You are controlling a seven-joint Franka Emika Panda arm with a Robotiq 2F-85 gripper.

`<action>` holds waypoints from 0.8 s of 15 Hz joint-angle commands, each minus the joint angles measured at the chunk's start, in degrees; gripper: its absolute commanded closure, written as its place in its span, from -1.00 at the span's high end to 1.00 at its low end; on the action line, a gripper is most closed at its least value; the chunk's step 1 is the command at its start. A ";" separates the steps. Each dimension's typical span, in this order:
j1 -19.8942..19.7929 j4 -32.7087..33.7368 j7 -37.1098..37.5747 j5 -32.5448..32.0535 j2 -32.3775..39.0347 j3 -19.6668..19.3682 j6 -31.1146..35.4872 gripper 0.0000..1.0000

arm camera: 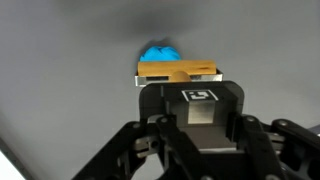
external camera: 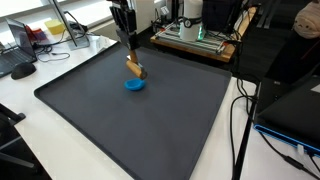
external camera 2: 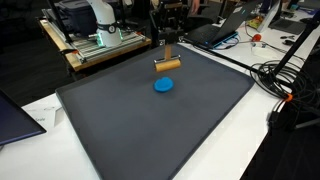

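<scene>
In both exterior views my gripper (external camera: 131, 57) (external camera 2: 167, 54) hangs over the far part of a dark mat, shut on the handle of a small wooden roller (external camera: 134, 68) (external camera 2: 167, 63). The roller is held off the mat, tilted in one exterior view and level in the other. Just below it a flat blue disc (external camera: 134, 85) (external camera 2: 163, 86) lies on the mat. In the wrist view the wooden roller (arm camera: 178, 72) sits crosswise at the tips of my gripper (arm camera: 190, 88), and the blue disc (arm camera: 158, 52) shows partly beyond it.
The dark grey mat (external camera: 150, 130) (external camera 2: 150, 130) covers most of a white table. Behind it stands a machine on a wooden board (external camera: 195, 35) (external camera 2: 95, 40). Cables (external camera: 240, 120) (external camera 2: 280, 85) trail off one side, and a laptop (external camera 2: 15, 115) lies near a corner.
</scene>
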 commanded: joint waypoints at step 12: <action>1.14 6.56 6.06 -2.56 10.72 -2.37 2.26 -0.55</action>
